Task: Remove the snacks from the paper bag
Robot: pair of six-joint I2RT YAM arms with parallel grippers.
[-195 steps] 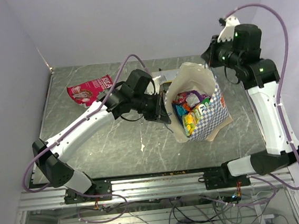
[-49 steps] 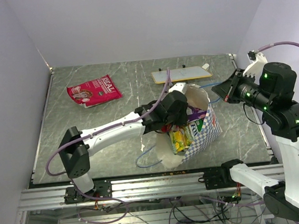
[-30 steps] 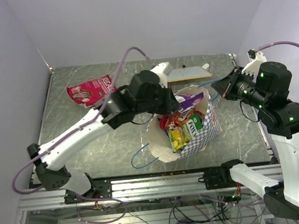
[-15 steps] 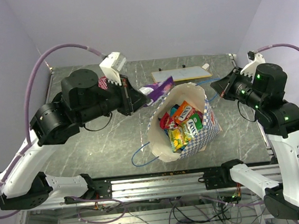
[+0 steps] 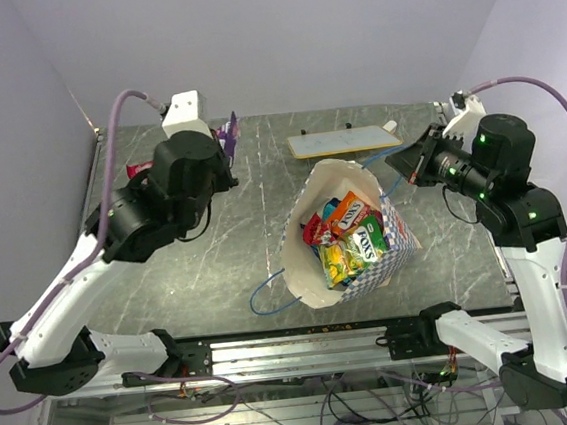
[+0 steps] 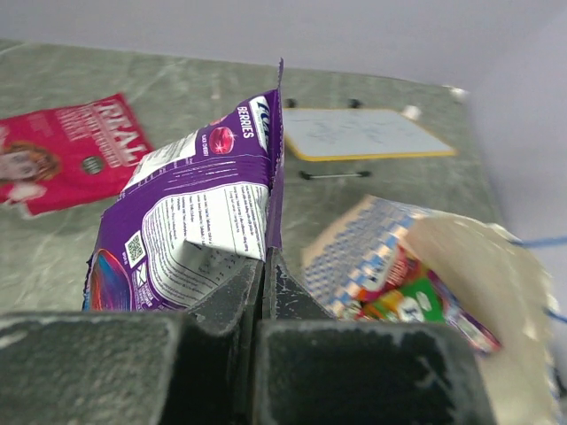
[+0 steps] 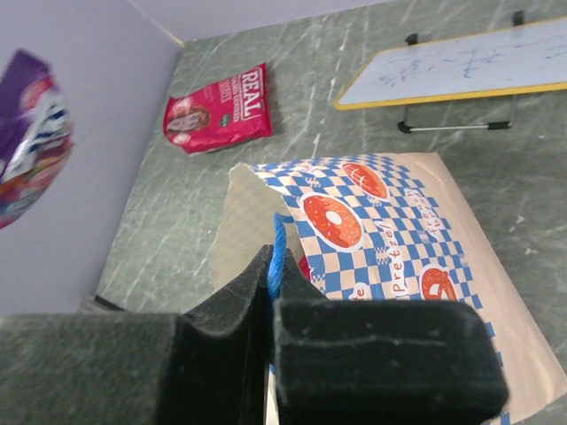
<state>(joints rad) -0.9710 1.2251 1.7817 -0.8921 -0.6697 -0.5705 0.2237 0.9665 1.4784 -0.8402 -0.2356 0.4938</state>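
Since the previous frame, left tool (image 6: 264,270) has swung to 10 o'clock, clenched on the purple glossy foil snack packet (image 6: 199,212). Right tool (image 7: 269,270) grips the thin blue cord handle (image 7: 280,243) of the blue-and-white checkered paper bag (image 5: 394,234), which sits right of centre on the grey counter (image 5: 200,281), holding the remaining colourful packets (image 5: 346,232).

The table (image 5: 200,281) is a grey-green, marble-veined slab. The checkered paper bag (image 5: 395,247) rests on it right of centre, tipped, its open mouth toward the near left. One blue cord handle (image 5: 261,293) lies looped on the surface beside that mouth. A red-pink packet (image 7: 217,111) lies flat at the far left, and a cream board (image 5: 342,141) stands on black feet near the far edge
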